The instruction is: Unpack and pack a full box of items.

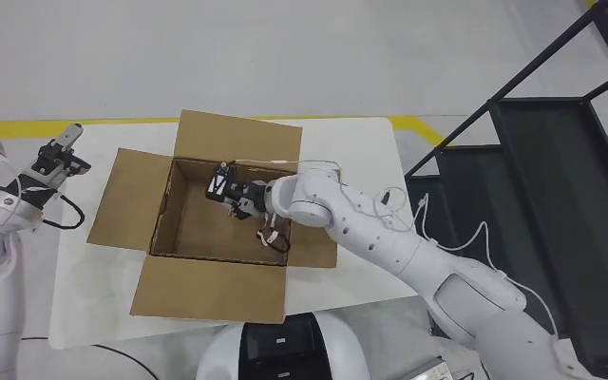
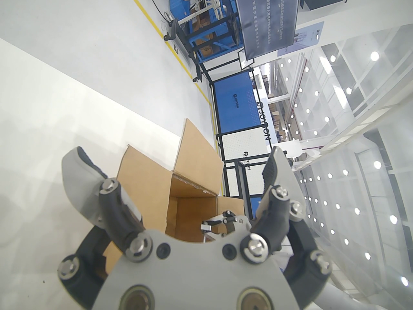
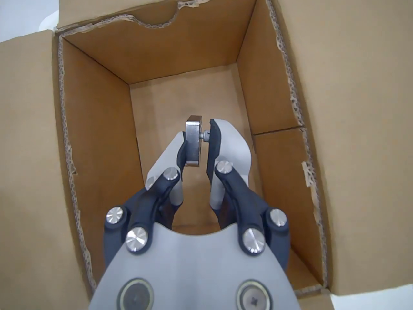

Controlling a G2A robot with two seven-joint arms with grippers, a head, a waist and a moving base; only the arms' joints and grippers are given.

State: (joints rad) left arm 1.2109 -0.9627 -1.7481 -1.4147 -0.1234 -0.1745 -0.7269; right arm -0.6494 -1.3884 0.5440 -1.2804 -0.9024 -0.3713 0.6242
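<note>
A white table (image 1: 356, 152) stands on a pale grey floor (image 1: 285, 57) crossed by a yellow line (image 1: 114, 122). Black metal stairs (image 1: 532, 161) rise on the robot's right. The left wrist view looks out across the room to blue racks (image 2: 206, 24), a large dark screen (image 2: 267, 11) and rows of ceiling lights.

One brown cardboard box (image 1: 214, 285) sits on the table with all four flaps folded outward.

There are two grippers. The right gripper (image 1: 221, 183) reaches down inside the box, near the far wall. The left gripper (image 1: 65, 142) is held off the table's left edge, well apart from the box.

In the right wrist view, the right gripper (image 3: 200, 133) is clamped on one small metal block (image 3: 193, 143) with a short stud on its side. The block is held on edge above the box's brown bottom. In the top view this block is too small to make out.

In the left wrist view, the left gripper (image 2: 177, 159) has its fingers spread wide with nothing between them. An open flap of the box lies beyond it.
</note>
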